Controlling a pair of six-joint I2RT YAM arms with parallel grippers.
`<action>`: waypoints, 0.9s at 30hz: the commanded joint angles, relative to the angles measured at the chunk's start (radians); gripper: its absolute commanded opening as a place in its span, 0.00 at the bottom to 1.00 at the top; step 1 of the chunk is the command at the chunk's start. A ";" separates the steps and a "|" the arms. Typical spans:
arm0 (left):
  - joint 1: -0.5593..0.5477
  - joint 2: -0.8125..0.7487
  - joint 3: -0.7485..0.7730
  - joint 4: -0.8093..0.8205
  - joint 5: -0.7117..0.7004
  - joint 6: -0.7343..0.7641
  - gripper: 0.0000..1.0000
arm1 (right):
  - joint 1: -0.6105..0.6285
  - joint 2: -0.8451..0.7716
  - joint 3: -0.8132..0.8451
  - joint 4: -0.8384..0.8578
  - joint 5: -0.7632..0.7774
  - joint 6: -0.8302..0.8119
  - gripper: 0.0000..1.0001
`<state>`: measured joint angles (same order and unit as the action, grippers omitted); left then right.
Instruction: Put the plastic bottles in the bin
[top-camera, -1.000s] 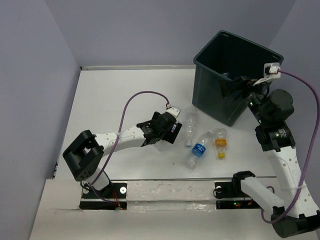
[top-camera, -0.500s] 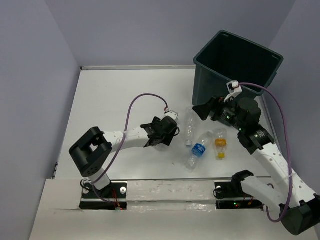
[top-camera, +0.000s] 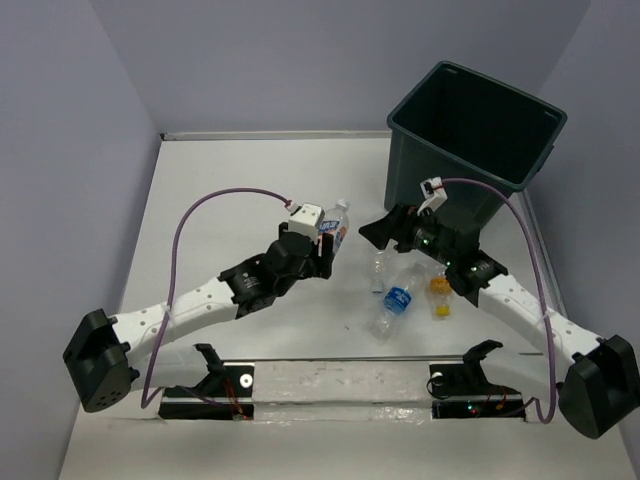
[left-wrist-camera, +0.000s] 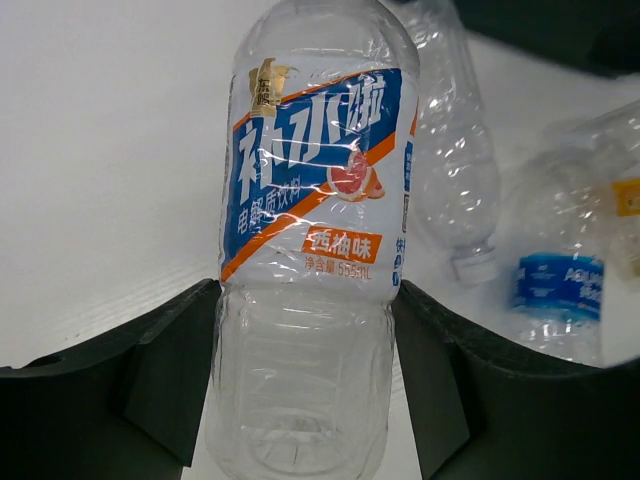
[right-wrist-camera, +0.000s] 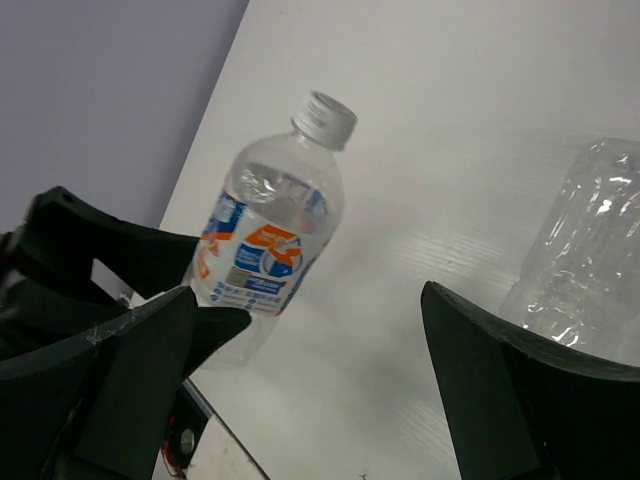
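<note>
Blue-labelled bottle (left-wrist-camera: 312, 200) sits clamped inside the left tool (left-wrist-camera: 305, 365).

Clear bottle (left-wrist-camera: 300, 380), blue-orange label (left-wrist-camera: 320, 170) (white lettering).

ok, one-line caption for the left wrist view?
Left gripper shut on a blue-and-orange-labelled bottle; an unlabelled bottle and a blue-labelled bottle lie on the white table behind.
</note>
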<state>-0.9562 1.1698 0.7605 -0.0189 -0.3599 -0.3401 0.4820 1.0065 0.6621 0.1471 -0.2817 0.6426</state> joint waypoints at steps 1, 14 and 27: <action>-0.004 -0.061 -0.023 0.128 0.021 0.016 0.62 | 0.049 0.067 0.016 0.166 0.009 0.049 0.99; -0.012 -0.119 -0.039 0.214 0.142 0.033 0.59 | 0.131 0.293 0.034 0.456 -0.200 0.150 1.00; -0.021 -0.212 -0.047 0.120 0.116 0.016 0.99 | 0.161 0.218 0.129 0.338 0.090 0.046 0.57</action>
<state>-0.9695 1.0145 0.7090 0.1162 -0.2203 -0.3172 0.6338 1.2873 0.7010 0.5140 -0.3492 0.7727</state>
